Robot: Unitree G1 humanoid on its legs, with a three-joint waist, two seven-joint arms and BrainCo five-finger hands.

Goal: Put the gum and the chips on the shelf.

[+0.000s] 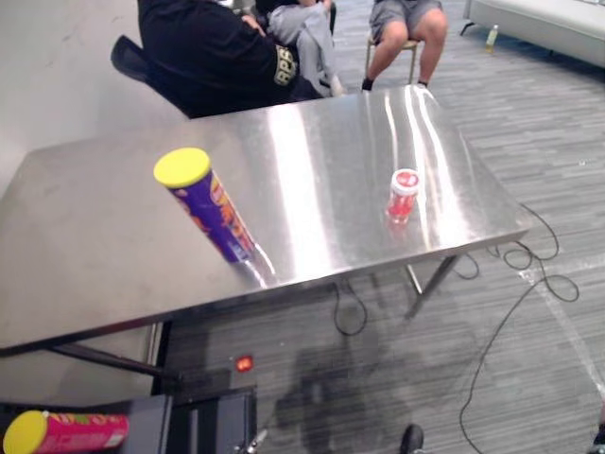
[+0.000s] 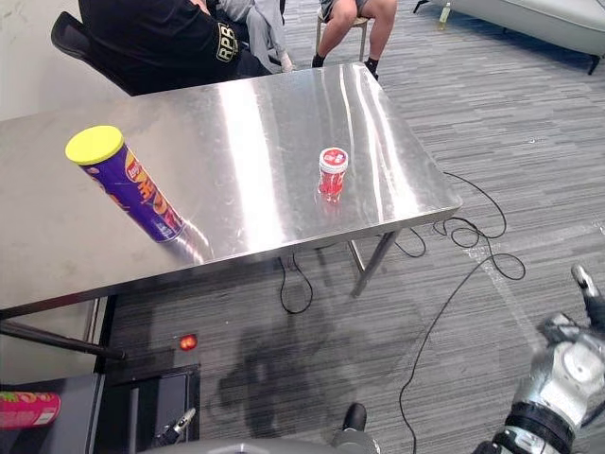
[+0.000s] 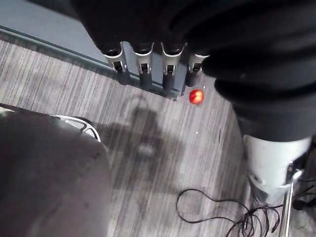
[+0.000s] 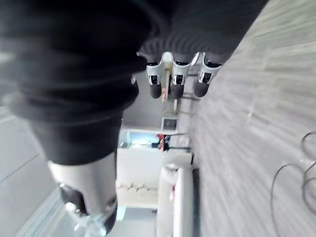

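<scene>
A purple chips can (image 1: 213,210) with a yellow lid stands tilted on the left part of the steel table (image 1: 95,246). The small red gum tub (image 1: 403,195) stands upright near the table's right front corner. My right hand (image 2: 567,369) points about level at the right, clear of the table, fingers relaxed and holding nothing. In its wrist view the left hand (image 3: 143,69) points its straight fingers at the grey floor, nothing in it. The right wrist view shows the right hand's fingers (image 4: 173,79) straight too.
A pink chips can (image 1: 66,432) with a yellow lid lies on a dark low shelf unit (image 1: 142,416) at the lower left. People sit on chairs behind the table's far edge (image 1: 217,57). A pale sofa (image 1: 548,19) stands at the back right.
</scene>
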